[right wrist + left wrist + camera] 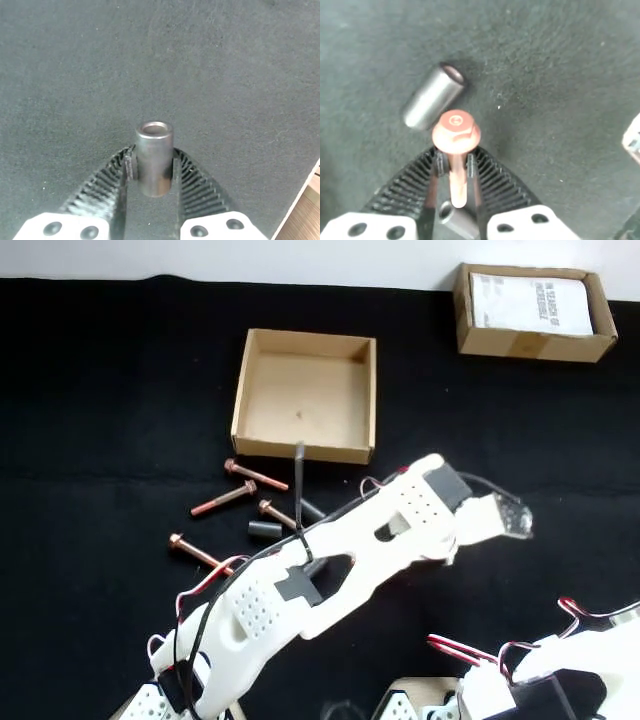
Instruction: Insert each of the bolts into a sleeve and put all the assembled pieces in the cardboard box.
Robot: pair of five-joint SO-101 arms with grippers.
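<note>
Bolt (456, 134) clamped between left gripper (455, 159) fingers; sleeve (154, 150) in right gripper (153, 159)

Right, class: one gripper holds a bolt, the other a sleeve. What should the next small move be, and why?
Probably bring the left gripper toward the right gripper and line the bolt up with the open bore of the sleeve. Each gripper is shut on its part, and the bore has no bolt in it yet.

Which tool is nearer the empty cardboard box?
Left. The left tool, gripping a bolt, hangs off the front right corner of the empty cardboard box; the right tool, holding a sleeve, sits farther away at the near right.
</note>
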